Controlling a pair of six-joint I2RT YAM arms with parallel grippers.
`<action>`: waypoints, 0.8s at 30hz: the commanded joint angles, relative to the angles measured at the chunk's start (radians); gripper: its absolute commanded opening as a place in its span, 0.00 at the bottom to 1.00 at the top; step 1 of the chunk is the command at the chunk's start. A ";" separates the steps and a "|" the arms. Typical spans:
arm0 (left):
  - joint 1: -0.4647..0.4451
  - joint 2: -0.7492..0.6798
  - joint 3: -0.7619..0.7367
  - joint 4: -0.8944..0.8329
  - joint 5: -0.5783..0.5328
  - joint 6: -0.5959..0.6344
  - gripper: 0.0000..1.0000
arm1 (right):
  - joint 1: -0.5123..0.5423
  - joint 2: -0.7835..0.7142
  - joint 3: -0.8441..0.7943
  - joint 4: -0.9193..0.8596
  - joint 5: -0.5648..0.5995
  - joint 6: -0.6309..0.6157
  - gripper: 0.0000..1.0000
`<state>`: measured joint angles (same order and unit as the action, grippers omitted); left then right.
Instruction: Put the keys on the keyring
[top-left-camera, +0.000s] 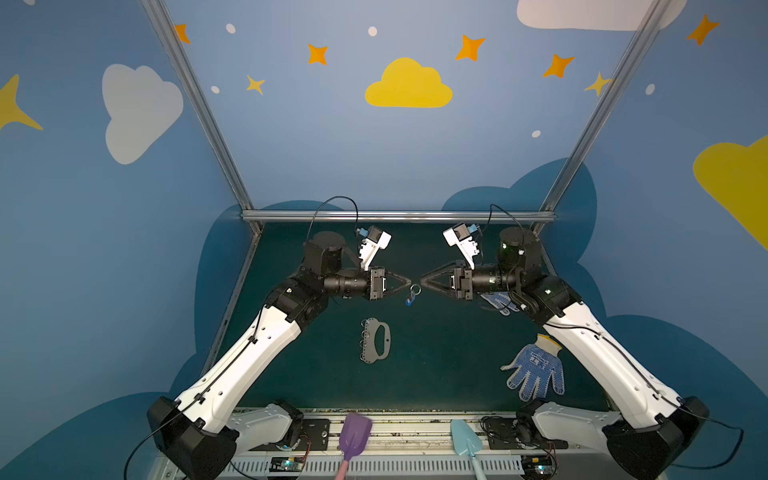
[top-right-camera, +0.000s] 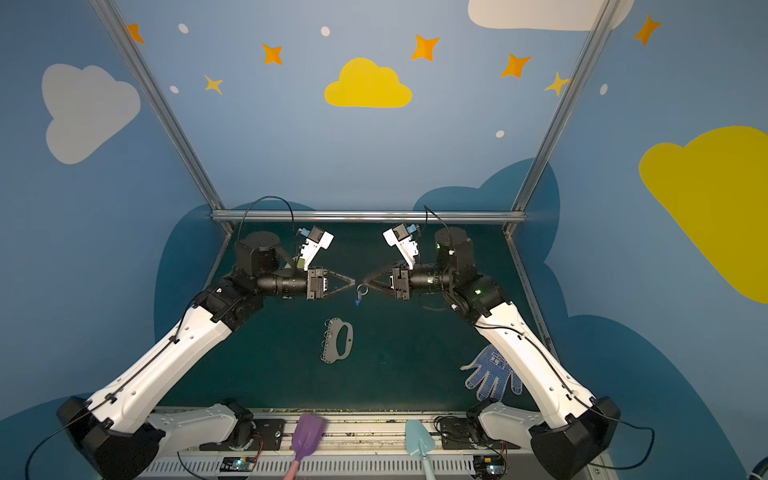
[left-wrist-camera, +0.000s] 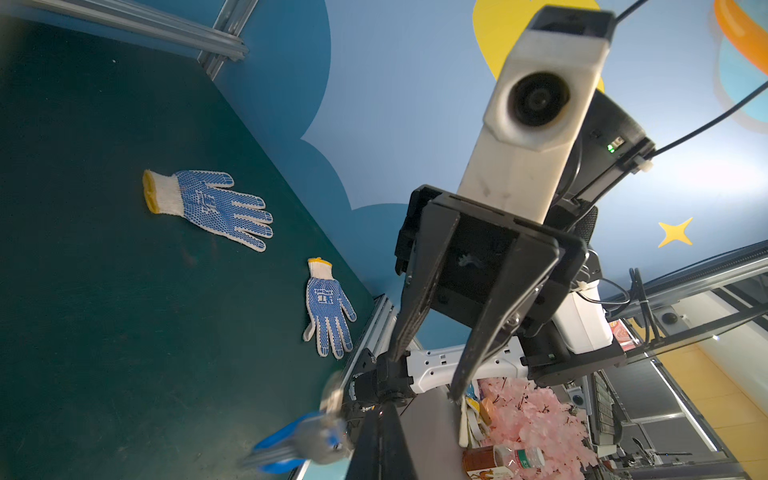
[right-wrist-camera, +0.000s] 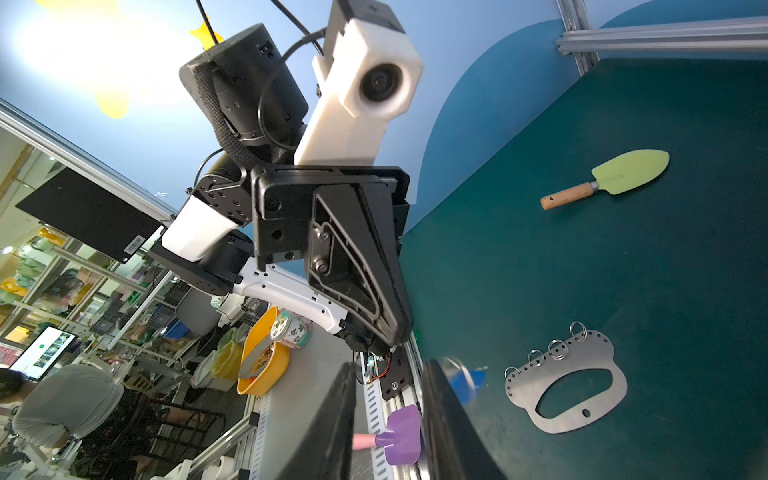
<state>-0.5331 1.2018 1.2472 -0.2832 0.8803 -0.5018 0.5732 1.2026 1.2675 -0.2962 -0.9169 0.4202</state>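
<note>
Above the middle of the dark green counter (top-left-camera: 436, 365) the two pincers meet almost tip to tip. The left pincer (top-left-camera: 406, 279) is fully closed, and the keys (top-left-camera: 411, 296) hang from its tip by their small ring, blue tag downward, clear of the counter. The right pincer (top-left-camera: 423, 281) stands just beside that ring. Its gap is hard to read in both top views, but the left wrist view shows its fingers (left-wrist-camera: 415, 307) spread with nothing between them — partly open and empty. In both wrist views the keys are only a blur of silver and blue. The keyring (top-left-camera: 368, 348) lies flat on the counter nearer the front edge, well apart from the keys; its small rings along one edge show clearly only in the right wrist view. A dotted glove (top-left-camera: 534, 368) lies beside the right arm. The left wrist view shows a second glove (left-wrist-camera: 216, 205) whole — from above that arm half hides it. A green trowel (right-wrist-camera: 623, 174) shows plainly in the right wrist view alone.
</note>
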 joint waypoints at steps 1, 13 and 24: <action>-0.003 -0.010 0.008 0.011 -0.005 0.016 0.04 | 0.023 0.004 -0.001 -0.006 0.010 -0.012 0.34; 0.002 -0.030 -0.026 -0.159 -0.354 0.046 0.53 | 0.013 0.006 -0.084 -0.165 0.307 -0.061 0.24; 0.010 -0.029 -0.203 -0.220 -0.634 -0.089 0.64 | 0.165 0.137 -0.304 -0.253 0.700 0.118 0.27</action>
<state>-0.5255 1.1854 1.0863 -0.4919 0.3157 -0.5335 0.7055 1.3094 1.0065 -0.5312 -0.3317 0.4549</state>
